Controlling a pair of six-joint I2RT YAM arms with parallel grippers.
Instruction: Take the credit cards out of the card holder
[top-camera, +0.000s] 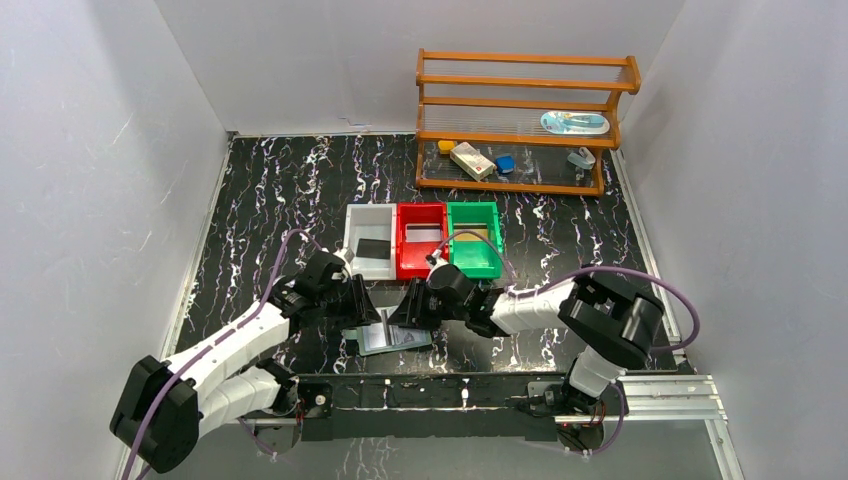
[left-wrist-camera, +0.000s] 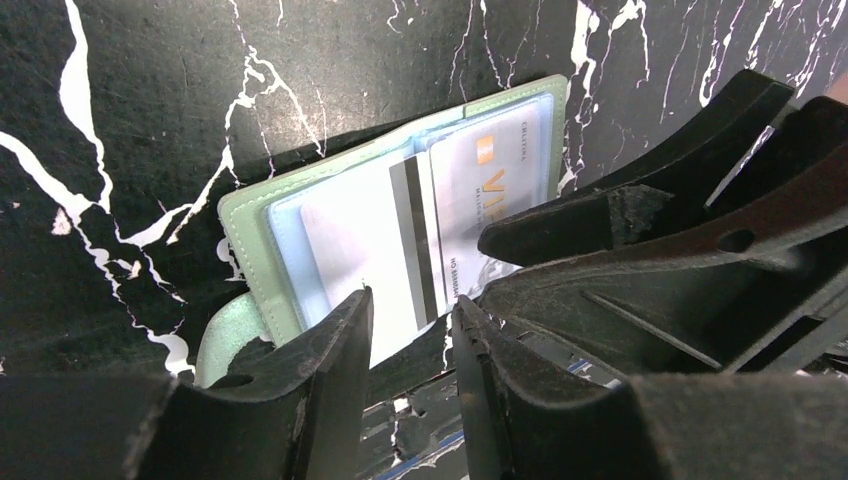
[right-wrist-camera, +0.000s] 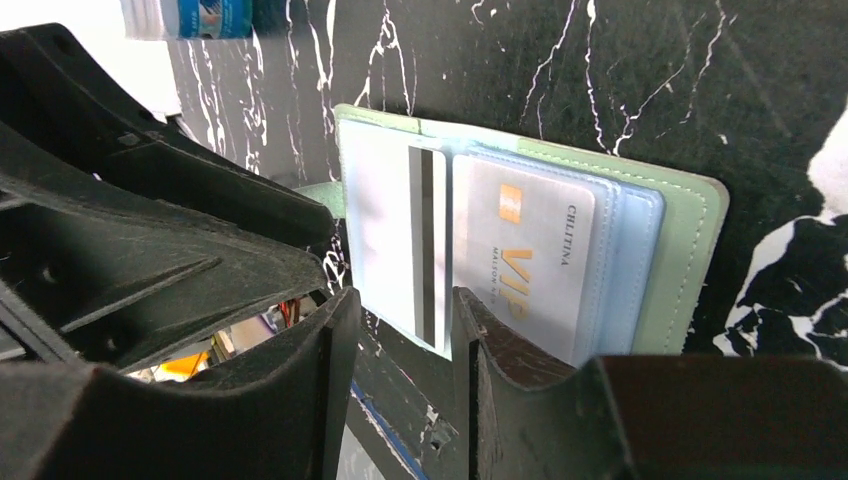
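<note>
The grey-green card holder lies open near the table's front edge. It also shows in the left wrist view and the right wrist view. A pale card with a black stripe sticks partway out of a clear pocket. A silver-grey VIP card sits in the neighbouring pocket. My left gripper is open, its tips at the striped card's free edge. My right gripper is open on the opposite side, one fingertip over the VIP card.
White, red and green bins stand in a row just behind the grippers. A black card lies in the white bin. A wooden shelf with small items stands at the back right. The front rail is close below the holder.
</note>
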